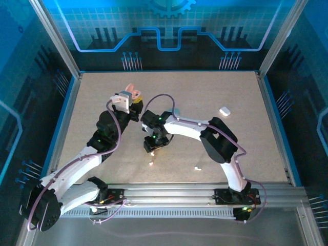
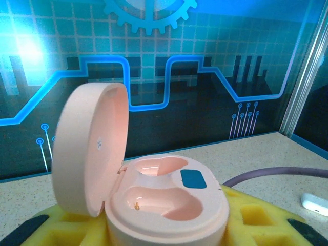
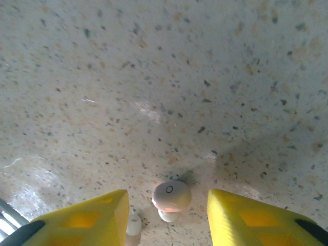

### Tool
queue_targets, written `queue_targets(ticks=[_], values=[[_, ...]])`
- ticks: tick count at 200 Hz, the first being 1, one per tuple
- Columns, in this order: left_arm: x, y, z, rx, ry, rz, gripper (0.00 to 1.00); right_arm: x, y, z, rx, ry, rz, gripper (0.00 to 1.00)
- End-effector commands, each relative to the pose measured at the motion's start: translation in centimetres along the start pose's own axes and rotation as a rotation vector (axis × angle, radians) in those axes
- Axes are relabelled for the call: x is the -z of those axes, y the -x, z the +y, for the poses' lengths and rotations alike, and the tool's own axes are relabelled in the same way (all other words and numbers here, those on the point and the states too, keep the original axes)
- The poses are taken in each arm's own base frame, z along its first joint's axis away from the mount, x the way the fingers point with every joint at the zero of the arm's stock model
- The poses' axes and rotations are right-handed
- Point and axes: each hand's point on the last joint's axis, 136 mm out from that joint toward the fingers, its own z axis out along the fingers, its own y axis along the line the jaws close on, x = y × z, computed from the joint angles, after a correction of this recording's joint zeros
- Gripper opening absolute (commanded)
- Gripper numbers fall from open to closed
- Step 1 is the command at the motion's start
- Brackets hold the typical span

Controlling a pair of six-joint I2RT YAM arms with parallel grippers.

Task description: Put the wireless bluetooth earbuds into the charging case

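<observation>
The pink charging case [image 2: 169, 205] sits between the yellow pads of my left gripper [image 2: 164, 230], which is shut on it. Its lid [image 2: 89, 148] stands open to the left and both wells are empty. From above, the left gripper [image 1: 128, 100] holds the case [image 1: 133, 93] off the table at the left back. My right gripper [image 3: 166, 201] points down at the table, open, with a pink-white earbud [image 3: 171, 195] lying loose between its fingers. A second small earbud [image 3: 133, 225] lies against the left finger [image 3: 97, 218]. The right gripper [image 1: 154, 146] is at table centre.
A white case [image 1: 224, 109] lies on the table at the right back, also low right in the left wrist view [image 2: 313, 203]. Two tiny white bits [image 1: 151, 164] [image 1: 197, 168] lie near the front edge. A purple cable [image 2: 277, 173] runs behind the pink case.
</observation>
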Motion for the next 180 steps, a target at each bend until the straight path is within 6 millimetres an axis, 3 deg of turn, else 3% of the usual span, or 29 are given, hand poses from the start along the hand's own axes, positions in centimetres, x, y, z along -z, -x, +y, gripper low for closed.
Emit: queue_targets(ticks=[1,115,180], values=[[0.5,0.3,0.8,-0.010,0.032,-0.015,0.36,-0.8,-1.4,-0.3,-0.089,-0.031,0.078,0.45],[0.3,0.2,0.8,0.002,0.028,-0.011,0.36,-1.9,-1.1,0.7,-0.086,-0.012,0.115,0.34],[0.2,0.0,0.7,0.010,0.027,-0.006,0.36,-2.0,-0.8,1.3,-0.057,-0.019,0.113,0.33]])
